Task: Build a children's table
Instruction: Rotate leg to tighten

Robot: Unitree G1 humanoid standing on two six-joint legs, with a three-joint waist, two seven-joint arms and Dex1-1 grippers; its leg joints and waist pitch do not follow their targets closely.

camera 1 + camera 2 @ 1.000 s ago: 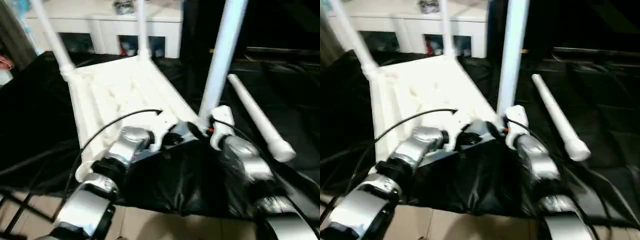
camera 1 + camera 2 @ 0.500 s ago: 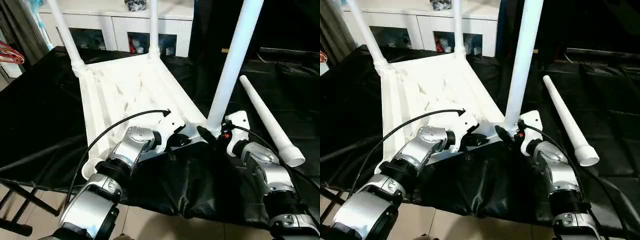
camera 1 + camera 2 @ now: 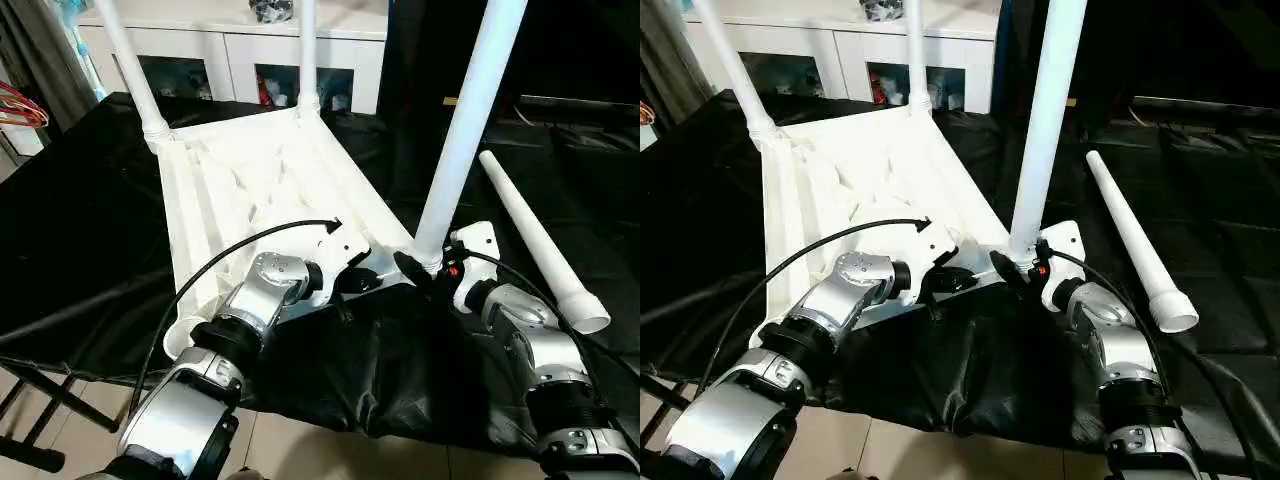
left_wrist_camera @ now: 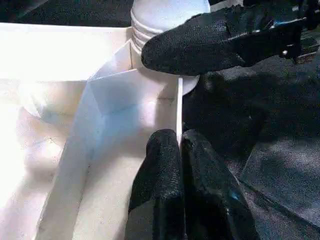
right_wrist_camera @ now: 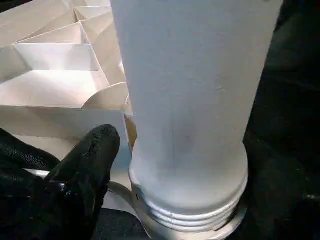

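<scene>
The tabletop [image 3: 250, 190] lying upside down before me is white all over, its ribbed underside a lattice of white walls. The three standing legs [image 3: 465, 130] and the loose leg [image 3: 540, 245] are the same plain white. My worktop [image 3: 90, 220] wears a black cover. My fingers [image 4: 165, 165] are black with a fine grainy texture; my forearms [image 3: 255, 300] shine silver. The cabinet [image 3: 230, 55] behind is white.

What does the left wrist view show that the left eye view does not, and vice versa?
Left wrist view: the left fingers pinching the thin rim of the tabletop. Left eye view: the loose leg lying on the black cloth, and two far legs standing upright. Both: the near leg seated in its corner socket, with a right finger at its base.
</scene>
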